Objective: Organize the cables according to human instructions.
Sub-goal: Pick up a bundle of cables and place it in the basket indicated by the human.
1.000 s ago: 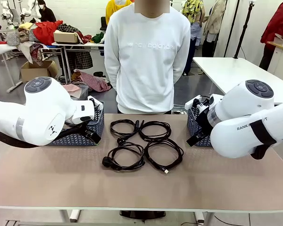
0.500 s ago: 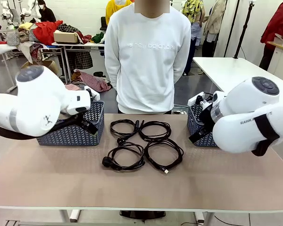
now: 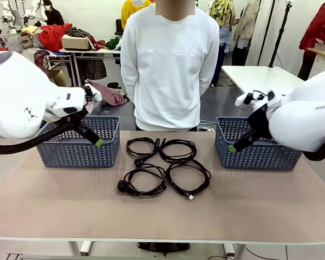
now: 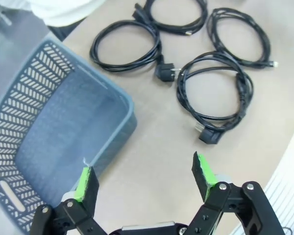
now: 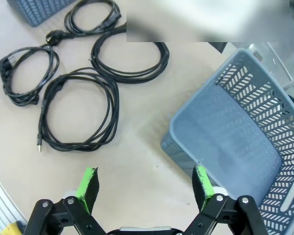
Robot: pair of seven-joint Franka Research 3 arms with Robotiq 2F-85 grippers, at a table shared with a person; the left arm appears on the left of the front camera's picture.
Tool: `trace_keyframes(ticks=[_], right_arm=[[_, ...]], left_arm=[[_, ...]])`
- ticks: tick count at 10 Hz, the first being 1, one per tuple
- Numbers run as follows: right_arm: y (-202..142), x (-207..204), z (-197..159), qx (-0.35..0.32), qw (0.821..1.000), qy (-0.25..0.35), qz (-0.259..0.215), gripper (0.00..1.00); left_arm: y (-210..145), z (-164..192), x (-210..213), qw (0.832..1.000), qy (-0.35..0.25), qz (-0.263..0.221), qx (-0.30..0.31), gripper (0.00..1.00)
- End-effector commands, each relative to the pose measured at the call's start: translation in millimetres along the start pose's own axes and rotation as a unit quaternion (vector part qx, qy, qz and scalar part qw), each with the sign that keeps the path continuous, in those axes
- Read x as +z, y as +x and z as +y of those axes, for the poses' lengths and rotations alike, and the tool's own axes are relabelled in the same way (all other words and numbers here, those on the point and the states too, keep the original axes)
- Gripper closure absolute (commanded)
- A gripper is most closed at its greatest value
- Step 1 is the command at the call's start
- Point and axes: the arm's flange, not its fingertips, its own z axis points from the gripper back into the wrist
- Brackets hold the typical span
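- Left gripper (image 4: 143, 169): jaws spread wide with nothing between them. It hangs above the edge of the left basket (image 4: 122, 110), clear of the table (image 3: 162, 222).
- Right gripper (image 5: 145, 172): also spread wide and bare, above the table just beside the right basket (image 5: 183, 122).
- Cables (image 3: 166, 173): four black coils clustered two by two at mid-table, between the baskets and in front of the person (image 3: 170, 70). None is in a basket.
- Risk: the coils lie close together and the near pair appears to touch, so a pinch at a shared edge could lift two cords at once.
- Risk: gripping a single strand may let the coil fall open and drag its neighbours. A plug could also snag in a basket's lattice.
- Risk: the person's arms are drawn back and no gesture can be read. Choosing a basket now would be a guess.
- The front view gives the person and both baskets flanking the coils.
- The wrist views show the full jaw spread, each basket's bare floor, and the plug ends in detail.
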Motion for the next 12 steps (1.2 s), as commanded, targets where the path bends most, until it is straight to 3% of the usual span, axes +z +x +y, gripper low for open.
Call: trace_keyframes(ticks=[1, 8, 9, 12], right_arm=[[-22, 12, -15, 0.012, 0.999, 0.032, -0.032, 0.00], [-28, 36, -36, 0.030, 0.995, 0.068, -0.067, 0.00], [-20, 41, -39, 0.009, 0.998, 0.040, -0.049, 0.00], [-20, 41, -39, 0.009, 0.998, 0.040, -0.049, 0.00]], left_arm=[[-9, 21, 15, 0.999, -0.034, -0.020, -0.015, 0.00], [-9, 50, 32, 0.996, -0.073, -0.048, -0.027, 0.00], [-12, 36, 35, 0.998, -0.037, -0.040, -0.024, 0.00], [-12, 36, 35, 0.998, -0.037, -0.040, -0.024, 0.00]])
